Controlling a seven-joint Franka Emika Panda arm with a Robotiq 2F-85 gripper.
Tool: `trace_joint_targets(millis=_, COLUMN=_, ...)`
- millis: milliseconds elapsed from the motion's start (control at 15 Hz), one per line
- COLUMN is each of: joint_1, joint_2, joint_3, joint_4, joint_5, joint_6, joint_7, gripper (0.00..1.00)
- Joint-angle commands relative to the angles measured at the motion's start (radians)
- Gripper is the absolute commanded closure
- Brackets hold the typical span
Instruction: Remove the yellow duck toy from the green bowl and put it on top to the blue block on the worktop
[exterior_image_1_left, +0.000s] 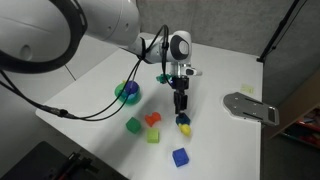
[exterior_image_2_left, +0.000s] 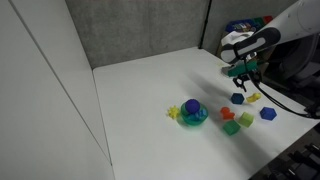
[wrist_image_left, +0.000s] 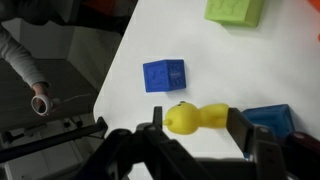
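Note:
My gripper (wrist_image_left: 192, 120) is partly open above the yellow duck toy (wrist_image_left: 195, 117), which lies crosswise below the two fingers. In an exterior view the duck (exterior_image_1_left: 183, 118) is in the air below the gripper, right by a darker navy cube (exterior_image_1_left: 185, 129). That navy cube shows beside one finger in the wrist view (wrist_image_left: 268, 118). The brighter blue block (wrist_image_left: 164, 75) stands apart from the duck on the white surface and shows in both exterior views (exterior_image_1_left: 180, 157) (exterior_image_2_left: 268, 114). The green bowl (exterior_image_1_left: 127, 93) (exterior_image_2_left: 193, 113) stands away from the gripper.
A green cube (exterior_image_1_left: 133, 125), a red lobed toy (exterior_image_1_left: 153, 119) and a yellow-green cube (exterior_image_1_left: 153, 136) lie between the bowl and the gripper. A grey metal plate (exterior_image_1_left: 250, 106) lies at the table's far side. The table edge (wrist_image_left: 115, 70) runs close to the blue block.

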Motion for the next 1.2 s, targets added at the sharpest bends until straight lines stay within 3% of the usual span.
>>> trace_joint_targets(millis=0, joint_1=-0.004, joint_2=-0.002, joint_3=0.013, joint_4=0.046, joint_5=-0.027, joint_6=-0.045, joint_7=0.005, gripper=0.01)
trace_joint_targets(millis=467, joint_1=0.010, joint_2=-0.160, joint_3=0.046, joint_4=-0.069, joint_5=-0.043, joint_6=-0.036, joint_7=-0.084, gripper=0.00)
trace_joint_targets(millis=1133, joint_1=-0.007, joint_2=-0.607, joint_3=0.122, joint_4=-0.460, joint_5=-0.018, joint_6=0.109, joint_7=-0.336, gripper=0.00)
